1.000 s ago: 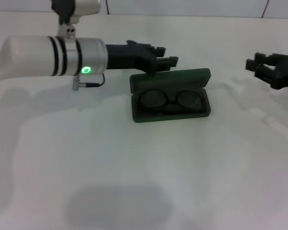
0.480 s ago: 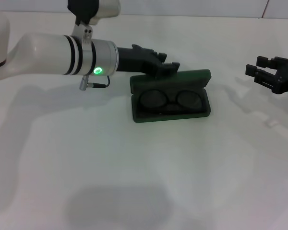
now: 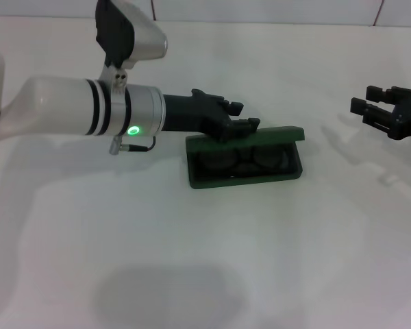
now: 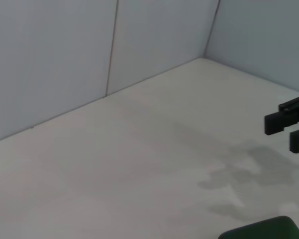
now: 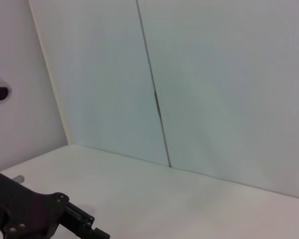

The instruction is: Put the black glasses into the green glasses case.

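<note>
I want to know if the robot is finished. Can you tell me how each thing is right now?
green glasses case: lid tipped partway down, not shut yet.
black glasses: lying inside the case.
left gripper: at the back edge of the lid, holding nothing.
right gripper: off to the right side, away from the case, holding nothing.
</note>
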Controlling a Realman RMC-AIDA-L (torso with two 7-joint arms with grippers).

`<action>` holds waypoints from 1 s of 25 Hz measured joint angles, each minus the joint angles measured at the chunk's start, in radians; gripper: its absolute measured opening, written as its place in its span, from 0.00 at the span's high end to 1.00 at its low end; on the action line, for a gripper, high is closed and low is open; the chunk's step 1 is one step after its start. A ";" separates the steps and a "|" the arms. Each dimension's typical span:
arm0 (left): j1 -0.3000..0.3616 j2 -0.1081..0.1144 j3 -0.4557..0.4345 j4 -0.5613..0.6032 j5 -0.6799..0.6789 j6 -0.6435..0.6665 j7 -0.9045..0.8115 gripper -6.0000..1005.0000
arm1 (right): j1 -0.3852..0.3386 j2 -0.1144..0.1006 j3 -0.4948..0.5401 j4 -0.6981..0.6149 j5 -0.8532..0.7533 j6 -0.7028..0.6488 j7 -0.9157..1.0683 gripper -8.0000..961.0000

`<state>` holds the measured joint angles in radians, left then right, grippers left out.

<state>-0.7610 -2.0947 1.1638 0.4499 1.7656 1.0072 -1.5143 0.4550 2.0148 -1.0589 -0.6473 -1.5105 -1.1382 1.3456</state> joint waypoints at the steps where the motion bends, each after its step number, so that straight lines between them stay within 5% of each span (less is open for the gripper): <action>1: 0.007 -0.002 0.000 -0.001 -0.003 0.001 0.012 0.51 | 0.000 0.000 -0.001 0.000 0.000 0.000 -0.001 0.54; 13: 0.047 -0.007 0.001 -0.029 -0.102 0.049 0.199 0.52 | 0.002 0.001 -0.003 0.002 -0.001 -0.011 -0.005 0.52; 16: 0.087 0.001 -0.004 -0.013 -0.201 0.187 0.295 0.51 | 0.004 0.001 -0.002 0.002 0.000 -0.080 -0.028 0.52; 22: 0.286 0.030 -0.011 0.098 -0.381 0.697 0.579 0.51 | 0.016 0.012 -0.040 0.019 0.045 -0.354 -0.225 0.51; 25: 0.353 0.045 -0.012 0.119 -0.408 0.789 0.609 0.51 | 0.033 0.012 -0.129 0.083 0.152 -0.372 -0.272 0.51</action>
<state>-0.4083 -2.0500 1.1523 0.5689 1.3578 1.7960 -0.9057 0.4879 2.0270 -1.1881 -0.5647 -1.3588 -1.5105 1.0733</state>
